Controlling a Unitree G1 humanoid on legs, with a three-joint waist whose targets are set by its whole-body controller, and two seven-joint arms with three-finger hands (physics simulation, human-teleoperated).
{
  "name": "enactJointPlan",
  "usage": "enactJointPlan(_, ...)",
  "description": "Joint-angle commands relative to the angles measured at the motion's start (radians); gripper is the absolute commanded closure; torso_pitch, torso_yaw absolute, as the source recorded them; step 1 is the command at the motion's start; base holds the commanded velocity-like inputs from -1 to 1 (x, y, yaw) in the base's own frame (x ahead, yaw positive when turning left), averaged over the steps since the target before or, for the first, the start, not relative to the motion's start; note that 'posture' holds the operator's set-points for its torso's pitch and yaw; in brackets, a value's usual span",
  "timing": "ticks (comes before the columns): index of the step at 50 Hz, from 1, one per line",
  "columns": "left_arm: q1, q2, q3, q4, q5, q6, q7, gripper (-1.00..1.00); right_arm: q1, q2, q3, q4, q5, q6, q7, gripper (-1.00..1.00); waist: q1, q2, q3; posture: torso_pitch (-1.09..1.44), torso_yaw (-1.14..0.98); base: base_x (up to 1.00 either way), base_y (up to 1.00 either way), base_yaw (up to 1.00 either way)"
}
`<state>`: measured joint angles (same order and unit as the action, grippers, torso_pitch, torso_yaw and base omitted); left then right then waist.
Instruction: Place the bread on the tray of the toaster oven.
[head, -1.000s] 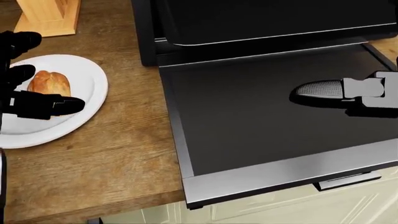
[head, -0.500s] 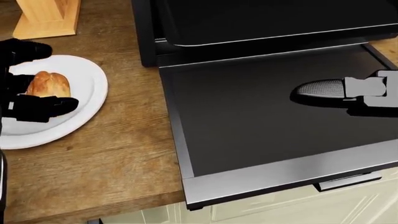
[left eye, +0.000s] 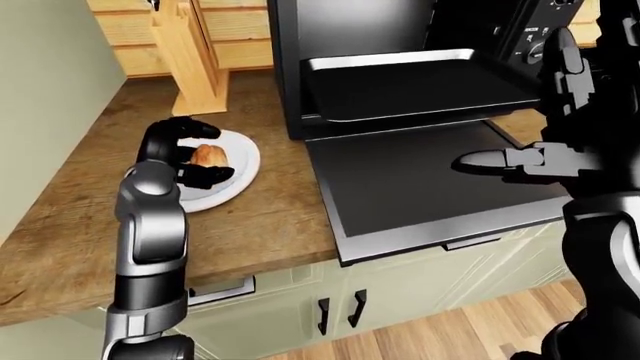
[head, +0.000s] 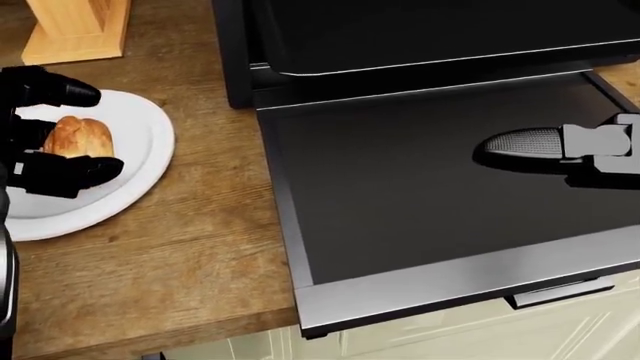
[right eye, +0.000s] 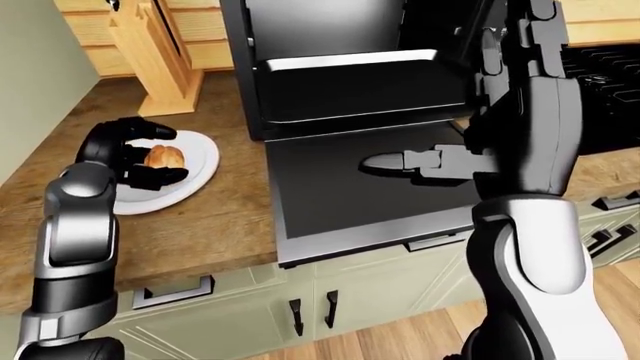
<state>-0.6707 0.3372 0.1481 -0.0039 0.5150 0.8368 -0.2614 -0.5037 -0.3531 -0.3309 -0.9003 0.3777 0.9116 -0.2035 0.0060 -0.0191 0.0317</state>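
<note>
Bread (head: 78, 136) lies on our white plate (head: 130, 161), which sits on the wooden countertop (head: 190, 255) at the left of the head view. Our left hand (head: 40, 139) is at the plate with its black fingers (head: 62, 90) curled about the roll: one finger arcs above it toward the top of the view, another reaches under it along the lower side, and the roll shows between them. The fingers stand close round the bread, yet we cannot tell whether they press on it, so we count this hand as spread about the roll rather than clamped. The bread rests on the plate, well apart from the oven.

To the right of the plate stands the black toaster oven (left eye: 400, 45), its door (head: 440, 195) dropped flat and jutting past the counter edge over the pale cabinet fronts (left eye: 330, 307). Inside, the dark tray (left eye: 420, 86) with its bright metal rim sits partly drawn out above the door. Our right hand (head: 570, 150) hangs over the right part of the open door, one grey-tipped finger (head: 520, 141) stretched toward the view's left; it holds nothing and its fingers are not closed.

A wooden knife block (left eye: 195, 56) stands on the counter above the plate in the left-eye view.
</note>
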Motion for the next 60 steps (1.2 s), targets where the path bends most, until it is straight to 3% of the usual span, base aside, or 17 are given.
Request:
enactJointPlan(1, -0.042, 0.012, 0.005, -0.031, 0.004, -0.017, 0.005, 0.11, -0.025, -0.013, -0.008, -0.014, -0.001, -0.023, -0.002, -1.0, 0.0, 0.001, -0.023, 0.0, 0.0, 0.0, 0.0, 0.0)
enactJointPlan(7, -0.045, 0.028, 0.013, -0.076, 0.012, 0.005, -0.01, 0.29, -0.028, -0.012, 0.002, -0.012, -0.006, -0.024, -0.006, -1.0, -0.001, 0.001, -0.022, 0.0, 0.0, 0.0, 0.0, 0.0)
enactJointPlan(23, -0.08, 0.039, 0.0, -0.139, 0.053, 0.061, -0.056, 0.41, -0.019, -0.004, 0.002, -0.015, -0.017, -0.029, 0.002, -1.0, 0.0, 0.0, -0.019, 0.0, 0.0, 0.0, 0.0, 0.0)
enactJointPlan(36, -0.285, 0.035, -0.083, -0.296, 0.188, 0.239, -0.267, 0.44, -0.001, 0.007, 0.004, -0.011, -0.027, -0.05, 0.008, -1.0, 0.002, -0.008, -0.01, 0.0, 0.0, 0.0, 0.0, 0.0)
enactJointPlan(43, -0.376, -0.015, -0.113, -0.298, 0.266, 0.251, -0.338, 0.5, -0.004, 0.007, 0.002, -0.011, -0.023, -0.048, 0.005, -1.0, 0.004, -0.009, -0.007, 0.0, 0.0, 0.0, 0.0, 0.0)
enactJointPlan(48, -0.431, -0.072, -0.126, -0.245, 0.278, 0.215, -0.339, 0.51, -0.021, 0.002, 0.007, -0.003, -0.022, -0.041, 0.003, -1.0, 0.005, -0.017, -0.004, 0.0, 0.0, 0.0, 0.0, 0.0)
enactJointPlan(54, -0.501, -0.153, -0.134, -0.158, 0.245, 0.166, -0.274, 0.51, -0.019, 0.004, 0.006, -0.005, -0.02, -0.042, 0.002, -1.0, 0.007, -0.026, -0.003, 0.0, 0.0, 0.0, 0.0, 0.0)
enactJointPlan(60, -0.56, -0.188, -0.145, -0.069, 0.19, 0.122, -0.22, 0.52, -0.004, 0.005, -0.002, -0.014, -0.014, -0.046, 0.002, -1.0, 0.008, -0.031, -0.004, 0.0, 0.0, 0.0, 0.0, 0.0)
